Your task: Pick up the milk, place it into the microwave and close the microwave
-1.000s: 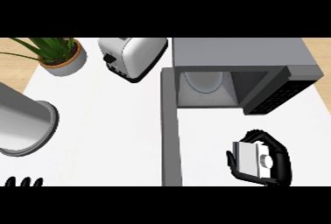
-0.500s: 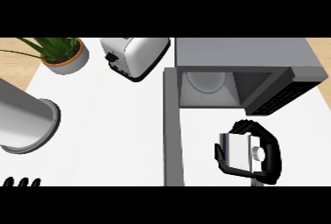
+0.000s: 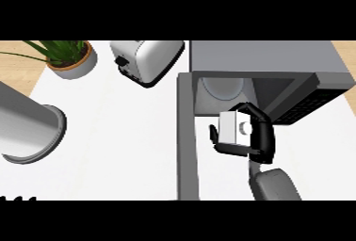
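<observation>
Right hand (image 3: 256,139) curled round milk carton (image 3: 233,128), held just before open microwave (image 3: 264,77) mouth (door (image 3: 186,141) swung out alongside). Left hand (image 3: 17,198) fingertips at bottom edge; grip unclear.

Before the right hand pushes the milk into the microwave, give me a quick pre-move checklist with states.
1. Milk held: ok, the right hand is curled round the carton.
2. Microwave open: ok, the cavity shows and the door is swung out toward the robot.
3. Carton lined up with the opening: ok, it sits just in front of the cavity's mouth.
4. Cavity free: ok as far as seen, only the turntable shows inside.
5. Door clear of the carton: ok, the door is left of it.
6. Left hand out of the way: ok, only fingertips at the lower left edge; its state cannot tell.
</observation>
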You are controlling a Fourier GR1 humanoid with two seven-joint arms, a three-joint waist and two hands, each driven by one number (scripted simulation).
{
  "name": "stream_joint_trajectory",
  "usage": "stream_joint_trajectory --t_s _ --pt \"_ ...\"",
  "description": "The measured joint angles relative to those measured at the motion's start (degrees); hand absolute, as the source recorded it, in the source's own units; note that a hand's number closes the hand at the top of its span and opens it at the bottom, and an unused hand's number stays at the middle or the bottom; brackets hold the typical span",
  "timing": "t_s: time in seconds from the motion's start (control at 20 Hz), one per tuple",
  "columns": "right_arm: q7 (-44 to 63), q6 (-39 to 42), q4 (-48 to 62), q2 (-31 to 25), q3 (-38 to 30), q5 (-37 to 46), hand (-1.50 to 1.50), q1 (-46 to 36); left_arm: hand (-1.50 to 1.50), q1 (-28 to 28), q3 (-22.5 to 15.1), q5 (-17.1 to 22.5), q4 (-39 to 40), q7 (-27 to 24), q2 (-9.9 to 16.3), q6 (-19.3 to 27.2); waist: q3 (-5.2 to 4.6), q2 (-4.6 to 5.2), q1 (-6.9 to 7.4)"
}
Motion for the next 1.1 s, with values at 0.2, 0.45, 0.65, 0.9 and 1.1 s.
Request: stream_joint_trajectory --t_s 0.2,0.45,0.65,0.9,1.1 --pt "0.17 -4.70 9.29 0.00 -0.21 0.25 1.50 -6.12 -1.50 -0.63 0.11 -0.13 0.02 0.68 0.09 -0.10 0.01 0.08 0.21" --pt "-4.13 -5.35 23.37 -0.15 -4.05 -3.45 1.50 -15.02 -1.50 -2.50 3.29 2.95 0.14 2.67 1.70 -0.57 0.04 0.22 0.44" --pt "-8.54 -6.02 35.48 -0.05 -7.67 -5.43 1.50 -22.05 -1.50 -3.46 4.38 3.69 1.15 3.16 1.92 -1.01 0.06 0.37 0.85" --pt "-12.17 -7.54 48.07 -1.90 -11.24 -4.34 1.50 -28.86 -1.50 -3.94 4.44 3.29 1.88 2.93 1.58 -1.69 0.08 0.66 1.55" --pt "-13.97 -8.92 56.10 -3.35 -12.99 -3.38 1.50 -33.48 -1.50 -4.98 4.52 3.35 2.64 3.18 1.93 -2.25 0.11 1.13 2.50"
